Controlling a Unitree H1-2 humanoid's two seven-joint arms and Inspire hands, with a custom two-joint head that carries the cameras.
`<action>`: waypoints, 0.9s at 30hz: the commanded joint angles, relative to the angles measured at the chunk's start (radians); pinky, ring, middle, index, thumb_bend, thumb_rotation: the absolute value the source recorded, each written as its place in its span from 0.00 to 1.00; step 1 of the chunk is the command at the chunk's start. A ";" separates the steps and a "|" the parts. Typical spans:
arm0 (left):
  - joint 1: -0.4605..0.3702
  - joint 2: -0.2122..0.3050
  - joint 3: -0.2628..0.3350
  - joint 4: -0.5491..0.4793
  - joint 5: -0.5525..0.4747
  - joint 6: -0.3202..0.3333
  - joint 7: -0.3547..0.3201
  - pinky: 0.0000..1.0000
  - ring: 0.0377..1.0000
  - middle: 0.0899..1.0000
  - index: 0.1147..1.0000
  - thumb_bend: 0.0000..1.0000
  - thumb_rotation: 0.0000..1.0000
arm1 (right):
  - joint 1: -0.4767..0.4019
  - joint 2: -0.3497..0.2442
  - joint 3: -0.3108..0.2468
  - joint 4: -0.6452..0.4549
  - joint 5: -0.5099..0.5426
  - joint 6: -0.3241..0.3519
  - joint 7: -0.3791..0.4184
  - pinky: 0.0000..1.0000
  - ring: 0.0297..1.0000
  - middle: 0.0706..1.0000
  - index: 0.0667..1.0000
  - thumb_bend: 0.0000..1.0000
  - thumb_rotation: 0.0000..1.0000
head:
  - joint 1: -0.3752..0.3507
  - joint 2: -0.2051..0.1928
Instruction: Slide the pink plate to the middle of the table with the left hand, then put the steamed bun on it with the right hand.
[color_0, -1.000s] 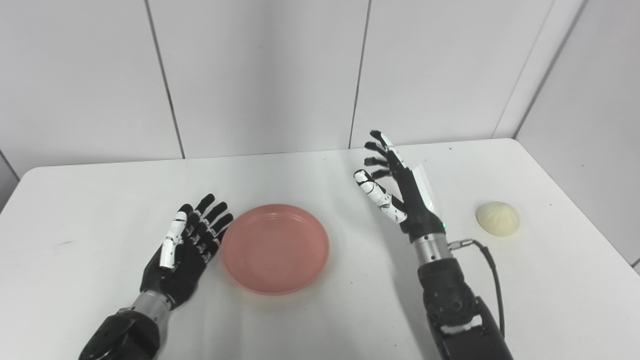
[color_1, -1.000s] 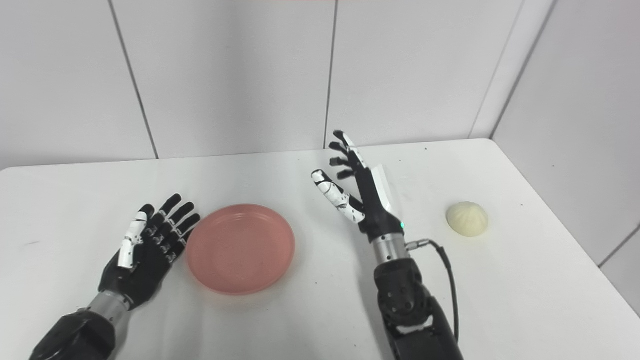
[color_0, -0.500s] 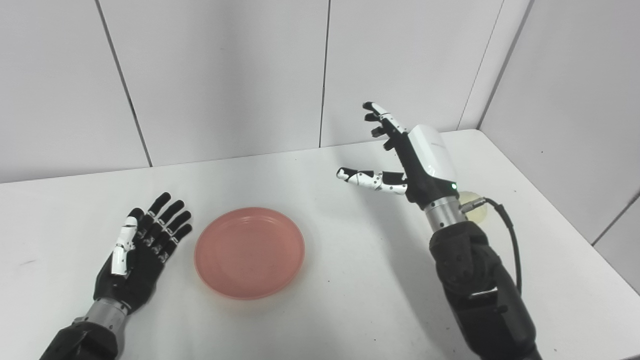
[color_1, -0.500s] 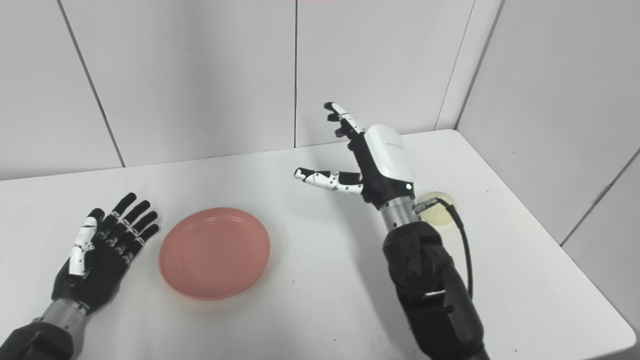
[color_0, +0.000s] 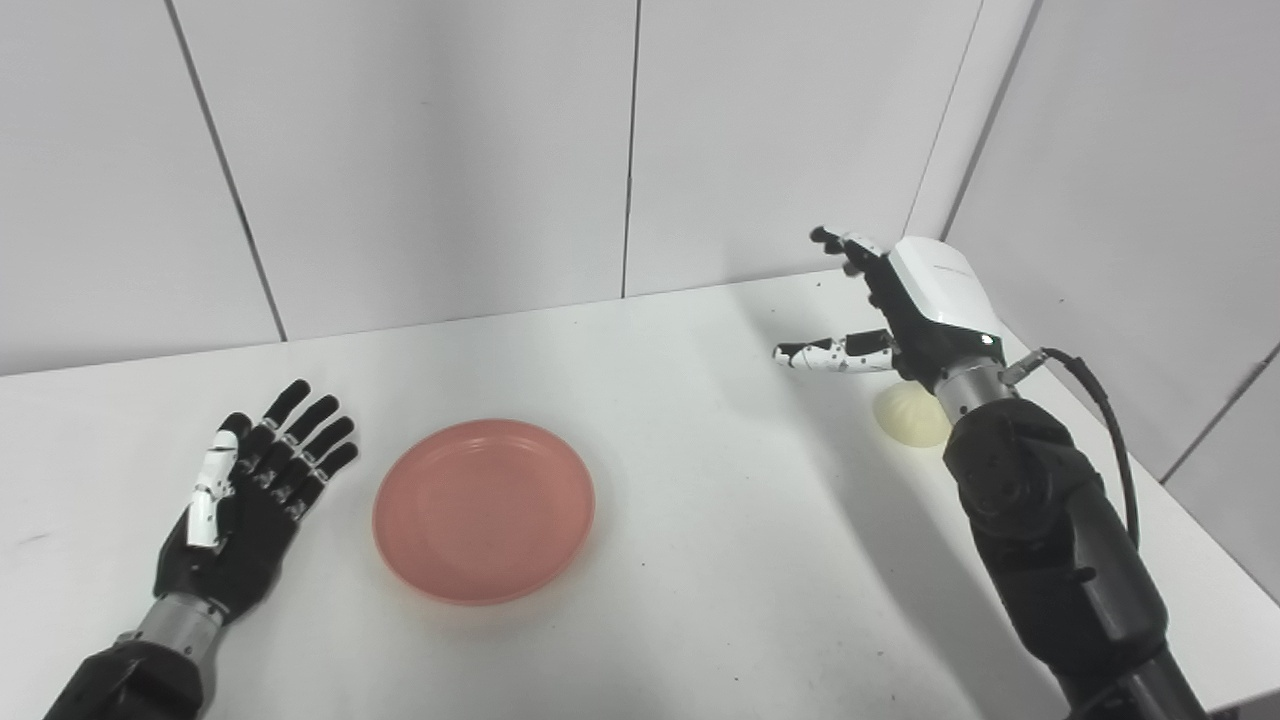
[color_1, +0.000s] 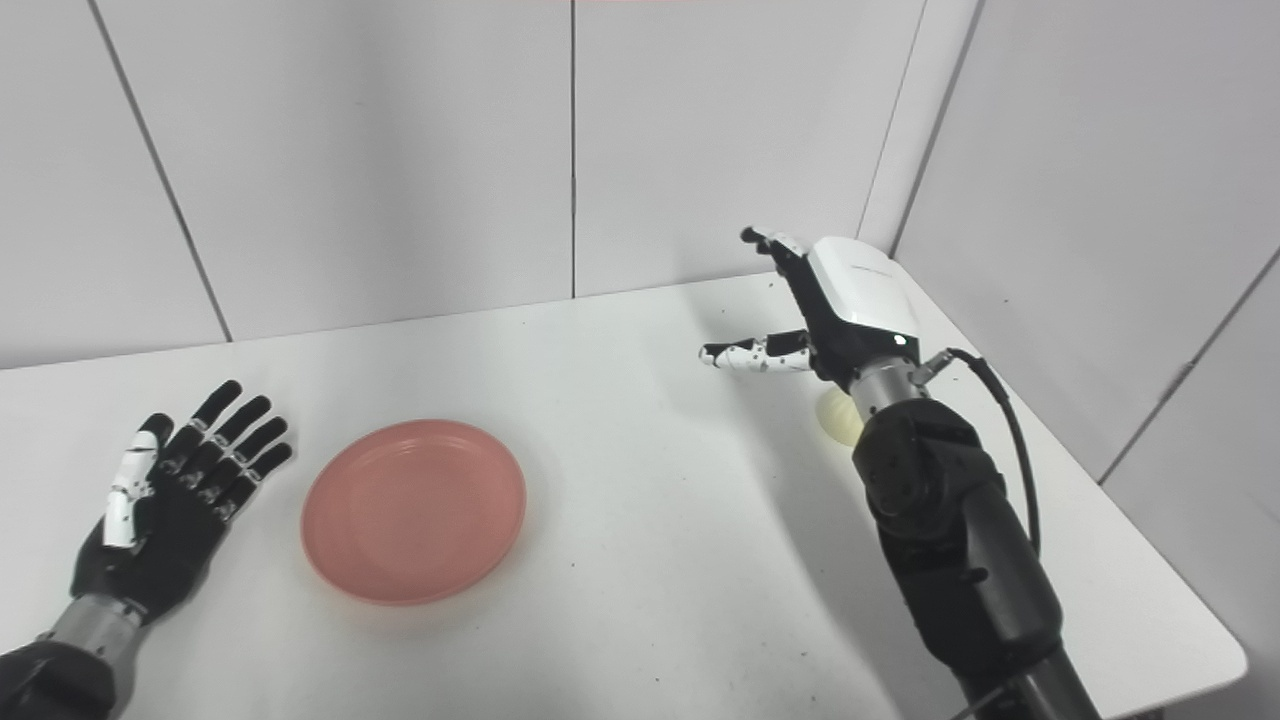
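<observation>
The pink plate (color_0: 484, 508) lies flat on the white table (color_0: 700, 520), left of the middle. My left hand (color_0: 248, 497) rests palm up and open on the table just left of the plate, a small gap apart from its rim. The pale steamed bun (color_0: 908, 415) sits near the table's right edge, partly hidden behind my right wrist. My right hand (color_0: 905, 310) is raised above the bun, open, fingers spread and thumb pointing left, holding nothing. The bun also shows in the right eye view (color_1: 838, 415).
Grey panelled walls stand behind the table and along its right side. The table's right edge (color_1: 1150, 560) runs close to my right arm (color_1: 950, 530).
The camera has turned right. My right hand has risen and swung right, from beside the plate to above the bun, palm turning down. My left hand has drawn a little away from the plate.
</observation>
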 joint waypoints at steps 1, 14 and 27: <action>0.085 0.021 -0.005 0.103 0.050 0.059 0.050 0.88 0.87 0.88 0.88 0.46 0.93 | -0.020 -0.045 -0.030 0.006 0.007 -0.007 -0.032 0.57 0.71 0.79 0.81 0.92 0.41 | -0.004 0.002; 0.066 0.040 0.009 0.162 0.044 0.042 0.024 0.85 0.85 0.86 0.87 0.46 0.95 | -0.007 -0.123 -0.048 0.126 0.041 0.003 -0.029 0.66 0.74 0.78 0.81 0.93 0.43 | -0.034 0.010; 0.056 0.051 0.022 0.183 0.043 0.049 0.018 0.84 0.84 0.85 0.87 0.46 0.95 | -0.001 -0.139 -0.046 0.218 0.093 0.010 -0.042 0.66 0.75 0.77 0.78 0.92 0.36 | -0.053 0.018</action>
